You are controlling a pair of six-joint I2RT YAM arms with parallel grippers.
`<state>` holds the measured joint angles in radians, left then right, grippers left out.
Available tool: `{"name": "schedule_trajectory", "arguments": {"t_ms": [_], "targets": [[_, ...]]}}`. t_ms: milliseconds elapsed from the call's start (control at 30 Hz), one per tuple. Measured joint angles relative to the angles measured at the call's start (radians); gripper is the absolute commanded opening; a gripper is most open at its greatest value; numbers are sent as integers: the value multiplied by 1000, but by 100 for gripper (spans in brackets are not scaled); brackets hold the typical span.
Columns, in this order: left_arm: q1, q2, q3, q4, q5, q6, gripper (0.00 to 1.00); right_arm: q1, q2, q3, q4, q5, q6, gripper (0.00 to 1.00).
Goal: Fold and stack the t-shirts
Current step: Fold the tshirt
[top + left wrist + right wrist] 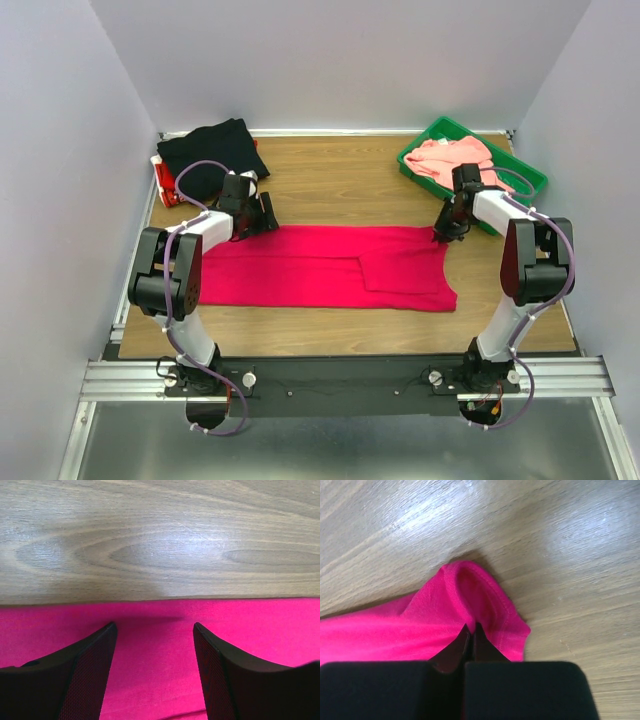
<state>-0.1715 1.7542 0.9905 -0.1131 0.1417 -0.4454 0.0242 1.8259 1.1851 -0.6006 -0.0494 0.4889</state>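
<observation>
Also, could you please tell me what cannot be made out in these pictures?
- Top view: the red item beside the black t-shirt, half covered by it, unidentifiable.
- Top view: the salmon-pink t-shirt in the green tray, partly behind the right arm.
- Left wrist view: whether the open left gripper touches the crimson t-shirt.

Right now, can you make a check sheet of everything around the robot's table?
Surface: wooden table, no spills seen.
Job's things: crimson shirt spread flat mid-table, partly folded; black shirt heaped far left; salmon-pink shirt in the green tray, far right.
Clutter: red-and-white object partly under the black shirt.
Grippers: left gripper, jaws open over the crimson shirt's edge; right gripper, jaws shut on its bunched edge.
Cables: purple cables loop along both arms.
Surroundings: pale walls; metal rail at near edge.
</observation>
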Motion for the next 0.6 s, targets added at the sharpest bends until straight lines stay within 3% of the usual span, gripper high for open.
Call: {"name": "schedule_trajectory", "arguments": {"t_ms": [167, 233, 300, 367, 600], "targets": [[0, -2, 0, 0, -2, -7, 72, 0, 0, 0, 0, 35, -6, 28], [0, -2, 0, 0, -3, -9, 72, -1, 0, 0, 0, 69, -16, 49], [0, -4, 0, -3, -4, -8, 72, -2, 0, 0, 0, 88, -15, 56], [0, -6, 6, -18, -10, -8, 72, 0, -6, 4, -4, 116, -29, 61], [13, -40, 35, -114, -39, 4, 72, -6, -80, 28, -53, 190, -71, 63]]}}
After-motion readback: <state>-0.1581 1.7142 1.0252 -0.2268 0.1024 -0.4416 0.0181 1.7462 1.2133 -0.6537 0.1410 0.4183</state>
